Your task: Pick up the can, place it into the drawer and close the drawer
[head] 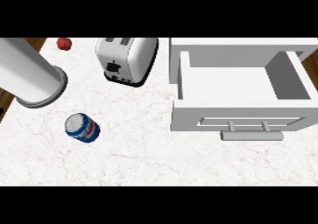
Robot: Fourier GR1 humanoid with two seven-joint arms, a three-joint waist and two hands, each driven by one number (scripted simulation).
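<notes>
White marbled tabletop (154, 162) with faint reddish veins fills the view, and brown wood shows past its left edge and at the upper right corner. On its left part stands the can (82, 127), out in the open and touching nothing. It has a blue side with red and white marks and a pale silver top, and it looks tilted.

Well apart from the can, to the view's right, a white drawer (187, 116) is pulled out. Its inside is open to view, and a grey bar handle (252, 135) sits on its front. Only bare surface lies between the can and the drawer.

Behind the can, a silver toaster (125, 59) with a black base stands just beside the drawer's left wall. A large pale cylinder with a grey rim (28, 74) lies slanted at the upper left, its far end cut off by the edge. A small red thing (64, 43) near the top is too small to make out.

No robot hand shows, so places cannot be given from it, nor whether its fingers are apart or together.
</notes>
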